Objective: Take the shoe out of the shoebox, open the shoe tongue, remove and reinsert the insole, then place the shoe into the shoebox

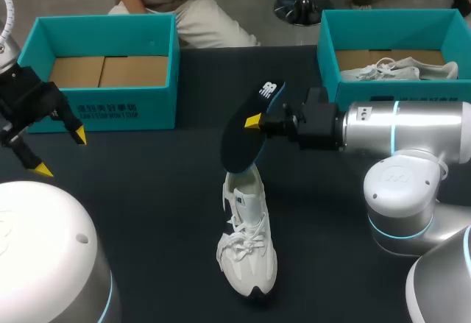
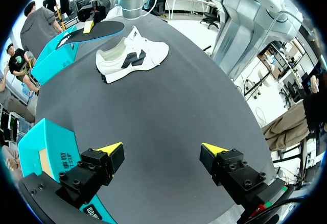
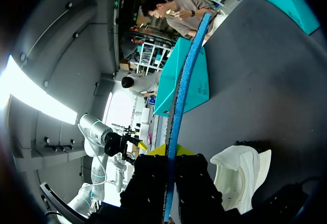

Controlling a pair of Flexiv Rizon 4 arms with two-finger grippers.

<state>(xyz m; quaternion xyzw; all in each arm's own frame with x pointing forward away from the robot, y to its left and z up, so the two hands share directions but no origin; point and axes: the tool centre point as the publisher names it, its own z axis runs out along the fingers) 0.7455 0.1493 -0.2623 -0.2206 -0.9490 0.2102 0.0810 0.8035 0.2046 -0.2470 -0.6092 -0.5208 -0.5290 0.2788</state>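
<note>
- White lace-up sneaker (image 1: 249, 242) is out of its box, on the table at 6 o'clock.
- Right gripper (image 1: 257, 121) clamps the black, blue-edged foam insole (image 1: 243, 139), lower end at the shoe's opening.
- Left gripper (image 1: 59, 154) is spread and holds nothing, at 9 o'clock.
- To do, likely: seat insole, return shoe to teal cardboard shoebox (image 1: 110, 106).

White print runs along the left shoebox (image 1: 103, 109) front, too small to read; a logo marks the insole (image 1: 243, 137).

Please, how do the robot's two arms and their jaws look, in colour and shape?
The right arm has a silver-white round shell with light-blue rings at the joints and a black block at the wrist. The left arm has the same white shell and a blue ring. Both pairs of jaws are black, with bright yellow wedge tips.
</note>
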